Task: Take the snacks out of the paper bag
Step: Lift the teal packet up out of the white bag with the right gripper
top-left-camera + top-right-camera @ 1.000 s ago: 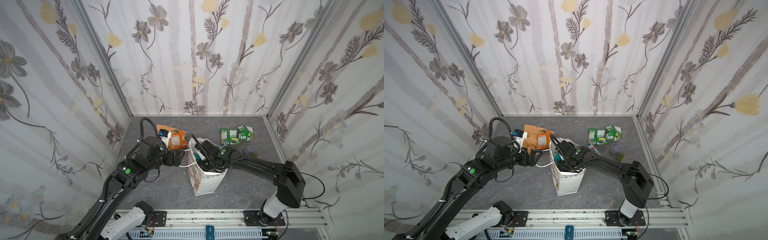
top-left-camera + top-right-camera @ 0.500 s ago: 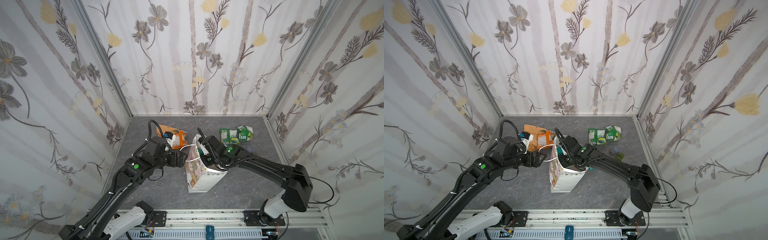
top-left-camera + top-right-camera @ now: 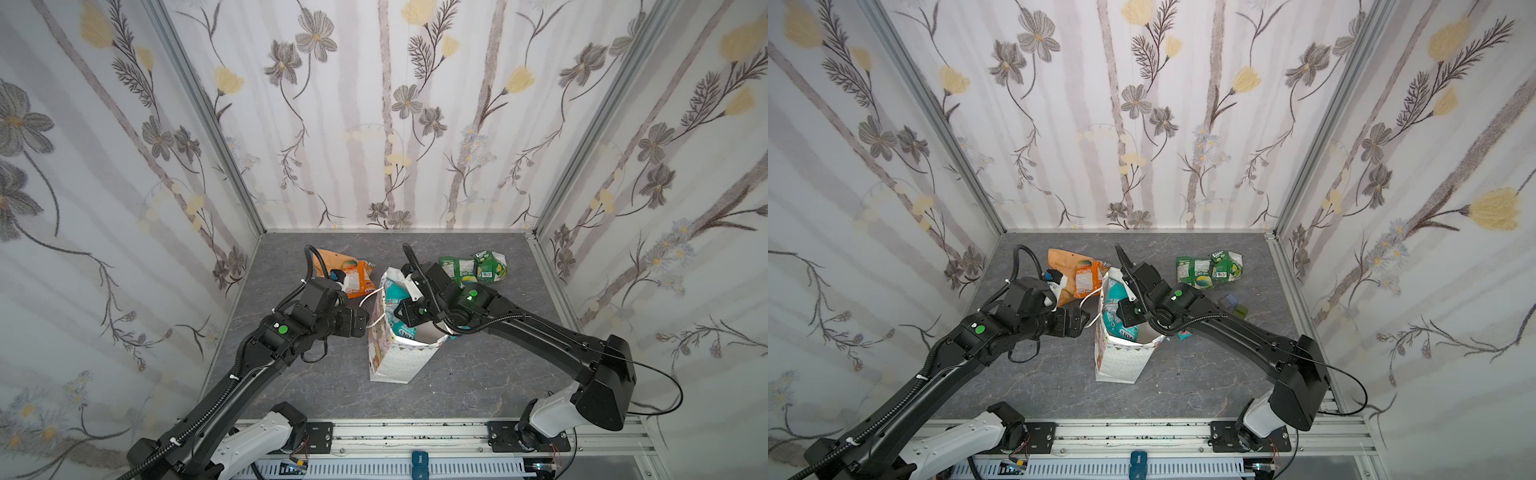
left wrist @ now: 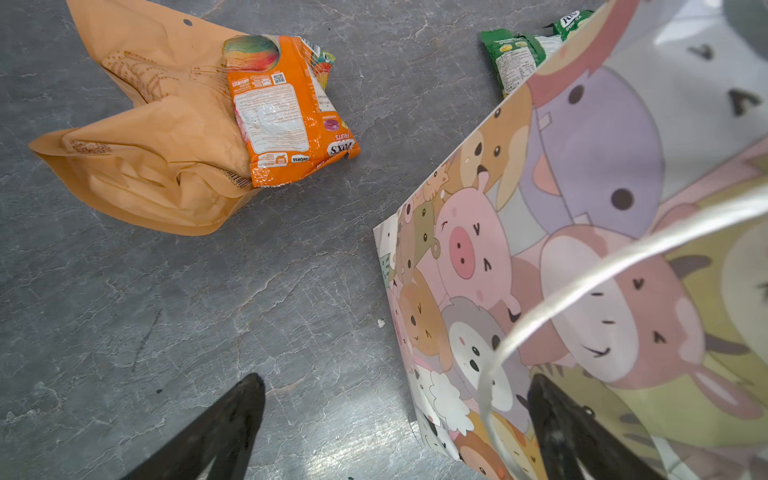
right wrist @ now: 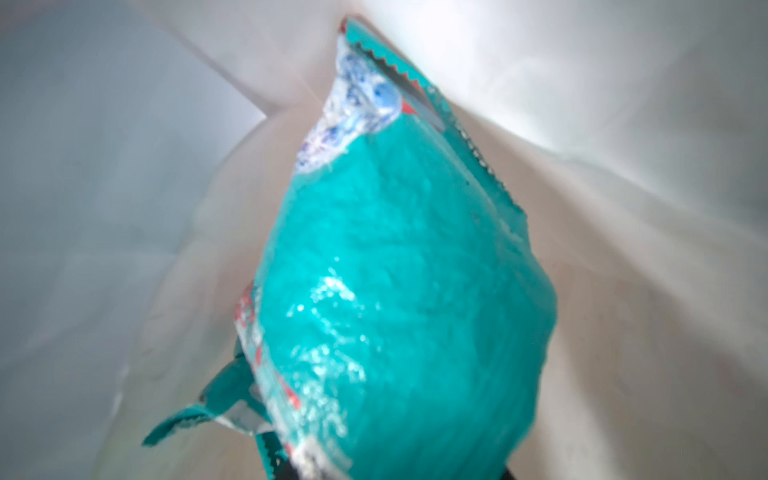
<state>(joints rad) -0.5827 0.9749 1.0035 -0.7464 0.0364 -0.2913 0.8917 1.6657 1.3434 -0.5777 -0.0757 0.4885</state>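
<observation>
Right gripper point(image 3: 401, 311) angled into paper bag point(image 3: 395, 365), teal packet point(image 5: 395, 270) clamped, the grip plain only in the right wrist view; left gripper point(image 4: 397, 380) spread wide alongside.

Surface point(image 3: 478, 386): grey, marbled.
Walls point(image 3: 374, 124): floral wallpaper, three sides.
Dark cube point(image 3: 1228, 300): right side.
Olive-green cube point(image 3: 1241, 310): just beside it, nearer.

Six snack packets point(image 3: 457, 268), one paper bag point(image 3: 395, 361)

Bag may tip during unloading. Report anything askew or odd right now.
The bag leans askew instead of standing square, and its mouth is stretched out of shape where the right gripper reaches in, shut on a teal packet. The open left gripper is beside the bag, not gripping it.
</observation>
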